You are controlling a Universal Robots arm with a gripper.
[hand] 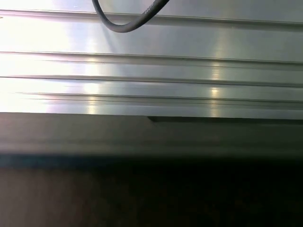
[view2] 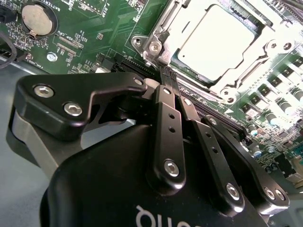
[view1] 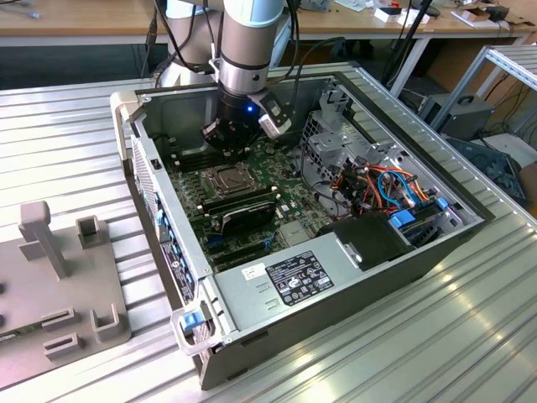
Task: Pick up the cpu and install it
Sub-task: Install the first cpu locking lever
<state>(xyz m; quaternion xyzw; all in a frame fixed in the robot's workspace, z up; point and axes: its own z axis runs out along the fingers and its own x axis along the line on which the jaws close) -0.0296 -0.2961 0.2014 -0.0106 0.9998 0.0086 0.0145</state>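
— While our gripper (view2: 165,75) hangs low over the motherboard (view2: 90,33), are the fingers (view2: 165,127) pinched together?
— Yes, clenched on nothing. Just beyond their tips we see the cpu (view2: 215,40) lying in its socket (view1: 228,178), inside the computer case (view1: 336,285).

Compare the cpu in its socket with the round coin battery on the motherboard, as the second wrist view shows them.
The cpu is square with a pale, dull metal top; the coin battery is round and shinier. The cpu looks much the larger. The cpu sits inside a hinged metal frame; the battery sits in a round black holder. The hand, fingers closed, is nearer the cpu. Both lie flat on the green motherboard.
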